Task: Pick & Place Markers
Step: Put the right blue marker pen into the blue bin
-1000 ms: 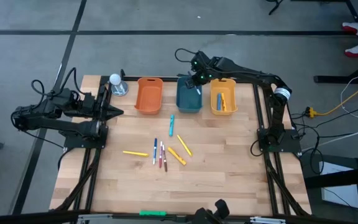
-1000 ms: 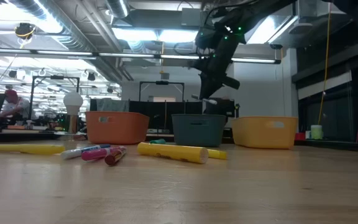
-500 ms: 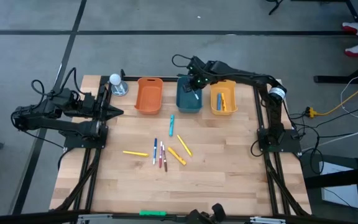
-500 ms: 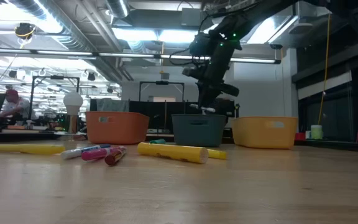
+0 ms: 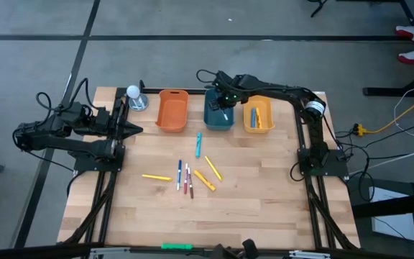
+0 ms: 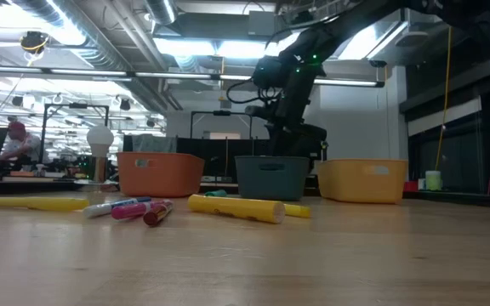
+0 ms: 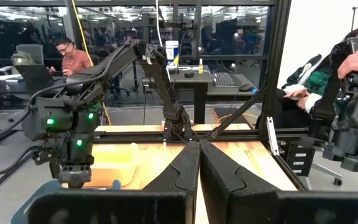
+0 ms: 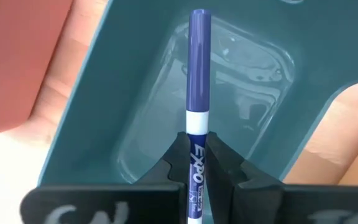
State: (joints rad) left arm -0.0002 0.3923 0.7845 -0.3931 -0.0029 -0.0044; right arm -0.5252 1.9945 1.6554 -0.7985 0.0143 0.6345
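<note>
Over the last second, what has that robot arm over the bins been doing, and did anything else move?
The right gripper, clamped on a blue marker, has moved lower over the teal bin. Nothing was released. The left gripper stayed parked and shut at the table's left, and the markers on the table lie as before.

The only readable text was the brand word "EXPO", printed in blue lengthwise on the white barrel of the blue-capped plastic marker (image 8: pixel 198 134); nothing else could be read clearly.
</note>
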